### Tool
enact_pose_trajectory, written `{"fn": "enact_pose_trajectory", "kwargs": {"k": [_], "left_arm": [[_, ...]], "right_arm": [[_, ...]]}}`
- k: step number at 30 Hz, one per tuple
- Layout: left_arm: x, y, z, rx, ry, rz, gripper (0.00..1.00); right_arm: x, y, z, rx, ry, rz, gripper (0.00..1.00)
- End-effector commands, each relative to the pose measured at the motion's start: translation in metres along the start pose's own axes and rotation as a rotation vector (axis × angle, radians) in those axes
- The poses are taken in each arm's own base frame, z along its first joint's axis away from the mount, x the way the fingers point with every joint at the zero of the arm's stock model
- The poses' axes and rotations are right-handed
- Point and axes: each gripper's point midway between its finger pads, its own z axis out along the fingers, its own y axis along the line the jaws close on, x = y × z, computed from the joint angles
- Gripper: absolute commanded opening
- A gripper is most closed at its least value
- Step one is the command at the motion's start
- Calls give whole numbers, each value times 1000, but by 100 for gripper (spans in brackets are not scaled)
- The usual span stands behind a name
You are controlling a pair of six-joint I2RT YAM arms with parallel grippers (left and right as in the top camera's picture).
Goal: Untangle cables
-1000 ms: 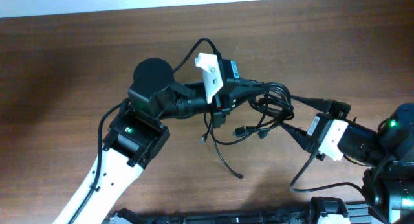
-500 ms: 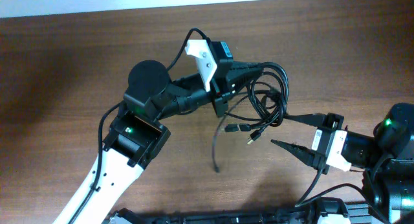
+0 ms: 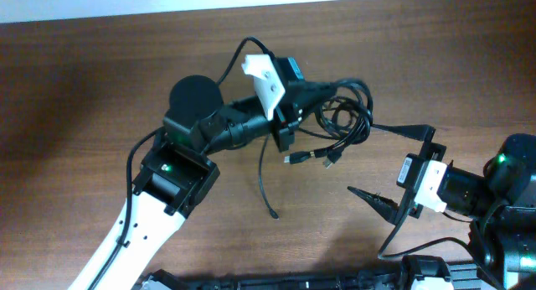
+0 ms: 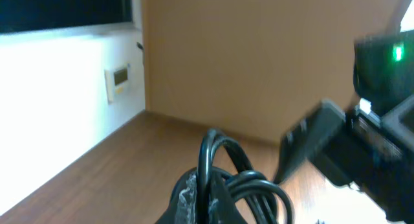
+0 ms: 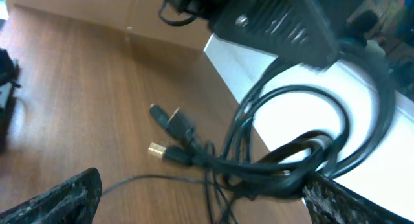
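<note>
**Wrong grab could tighten the knot**

The left gripper (image 3: 316, 93) is clamped shut on the cables (image 3: 347, 122) and appears to hold the looped bundle well above the table (image 3: 84, 72). One loose tail (image 3: 266, 189) dangles in the air, and the plug ends (image 3: 310, 158) hang free. To their right, the right gripper (image 3: 362, 157) stands wide open just beside the loops, holding nothing. If it closes on several strands at once, pulling would likely cinch the knot. A snagged plug could drag the bundle out of the left grip.
</note>
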Motion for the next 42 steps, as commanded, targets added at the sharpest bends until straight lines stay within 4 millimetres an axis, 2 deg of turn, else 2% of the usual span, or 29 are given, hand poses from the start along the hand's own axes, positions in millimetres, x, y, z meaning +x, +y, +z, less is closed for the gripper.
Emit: {"fn": "enact_pose_trajectory", "kwargs": {"k": [1, 6, 8, 9, 12, 13, 14, 18, 23, 28, 33, 42], "left_arm": [[4, -9, -2, 45, 27, 227, 2], [10, -9, -2, 50, 45, 309, 0], [16, -9, -2, 55, 66, 364, 0], [21, -9, -3, 61, 84, 396, 0], [23, -15, -3, 97, 83, 399, 0], [23, -22, -4, 136, 73, 418, 0], [22, -38, -7, 233, 44, 462, 0], [21, -57, -12, 341, 9, 485, 0], [18, -71, -17, 425, -29, 510, 0], [15, -82, -22, 493, -61, 520, 0], [15, -84, -22, 501, -64, 520, 0], [19, -79, -17, 498, -59, 516, 0]], "right_arm": [[3, -6, -1, 40, 37, 50, 99], [17, -19, -3, 125, 105, 241, 99], [15, -20, -3, 134, 89, 373, 99], [13, -22, -3, 145, 73, 501, 99], [9, -21, -3, 137, 49, 628, 99], [5, -18, -2, 112, 31, 627, 99], [-1, -15, -1, 81, 8, 617, 99], [-18, -10, -1, 12, -55, 567, 99], [-18, -13, -1, 14, -61, 634, 99], [-10, -18, 4, 5, -48, 720, 99], [0, -24, 10, -10, -32, 766, 79], [-13, -15, 10, -123, -88, 758, 49]]}}
